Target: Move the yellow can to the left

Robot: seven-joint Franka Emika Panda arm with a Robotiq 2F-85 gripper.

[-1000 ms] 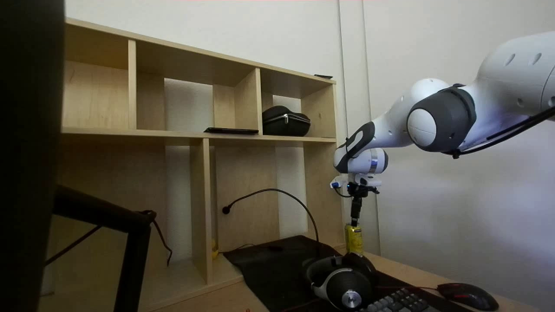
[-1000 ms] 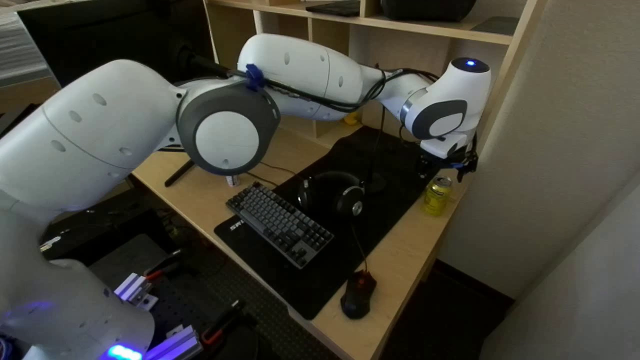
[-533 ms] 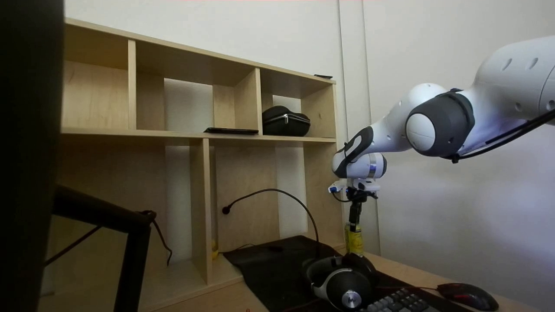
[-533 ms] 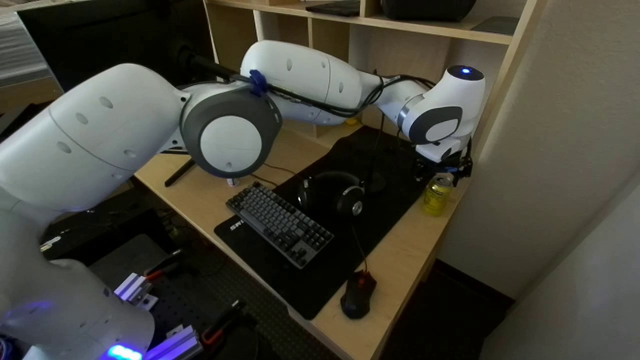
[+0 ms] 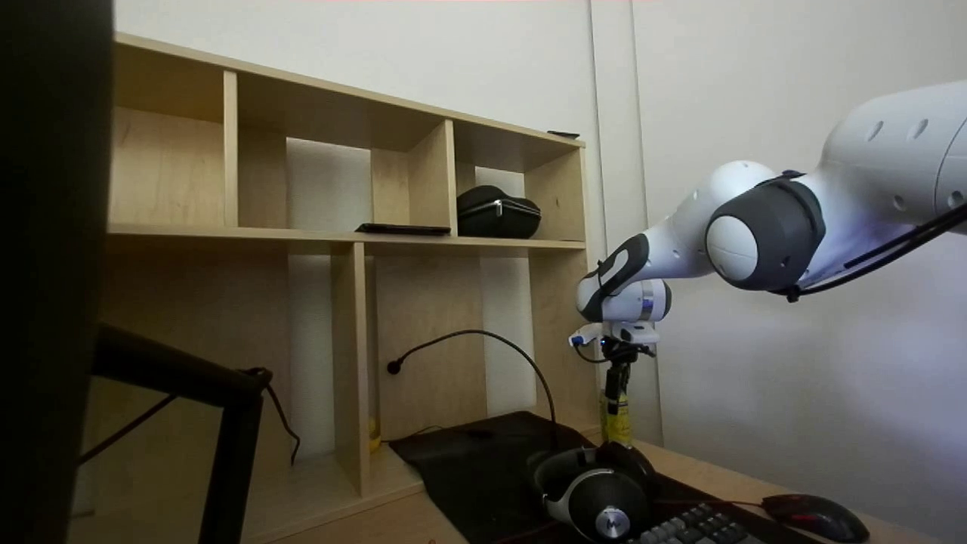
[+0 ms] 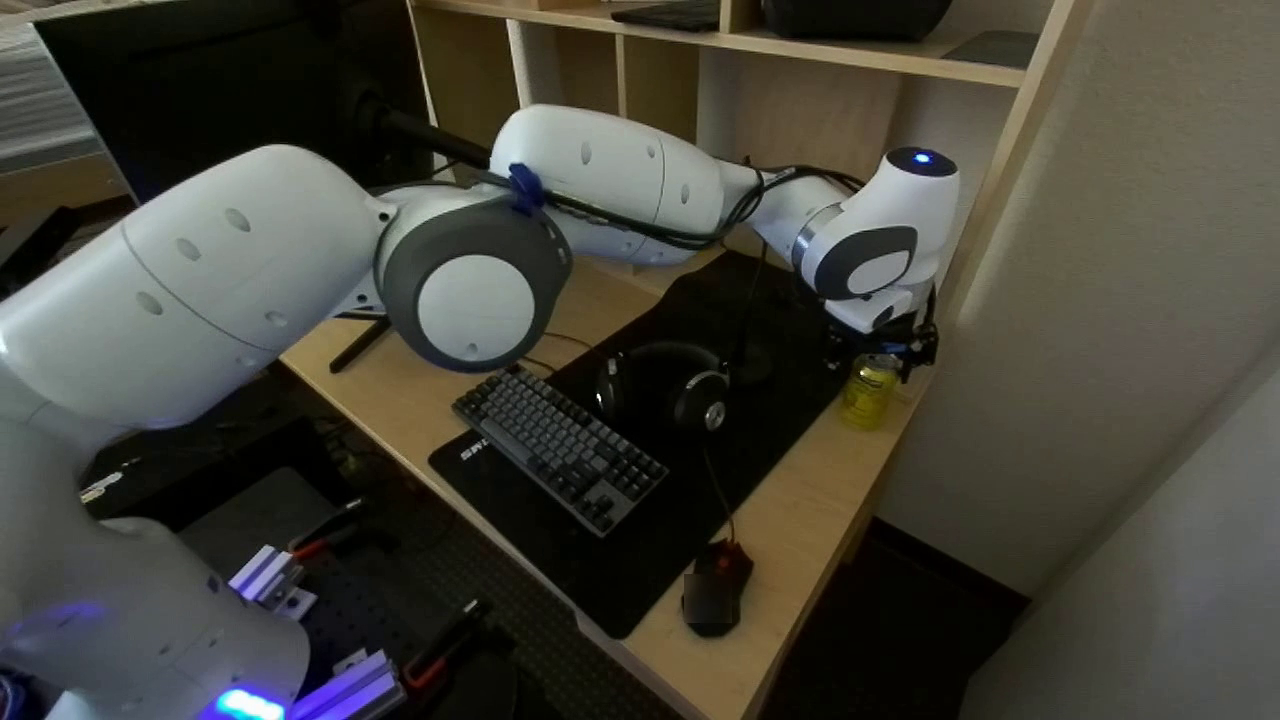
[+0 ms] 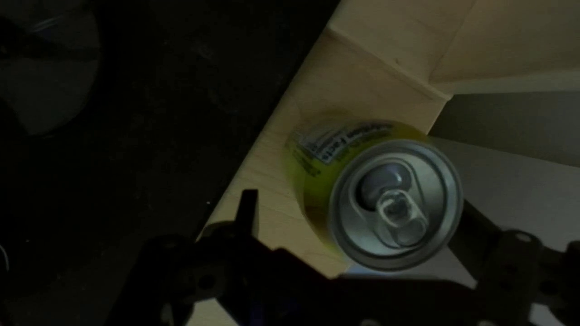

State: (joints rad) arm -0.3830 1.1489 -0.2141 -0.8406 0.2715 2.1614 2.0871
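Observation:
The yellow can [image 6: 868, 396] stands upright on the bare wooden strip of desk beside the black mat, near the desk's edge by the wall. It also shows in an exterior view [image 5: 619, 429], partly behind a gripper finger. In the wrist view the can [image 7: 317, 181] has a silver top and stands between the fingers. My gripper [image 7: 360, 217] is open and reaches down around the can's upper part. The left finger [image 7: 247, 210] is clearly apart from the can. The right finger lies close against the can's rim; whether it touches cannot be told.
Headphones [image 6: 700, 400], a keyboard [image 6: 560, 450] and a lamp with a thin curved neck [image 5: 483, 331] are on the black mat [image 6: 600, 590]. A mouse [image 6: 716, 600] lies on the near side. A wooden shelf unit [image 5: 347, 240] stands behind, and a wall rises beside the can.
The arm and gripper have moved down, and the fingers now reach lower beside the can. The can appears to have shifted very slightly in an exterior view.

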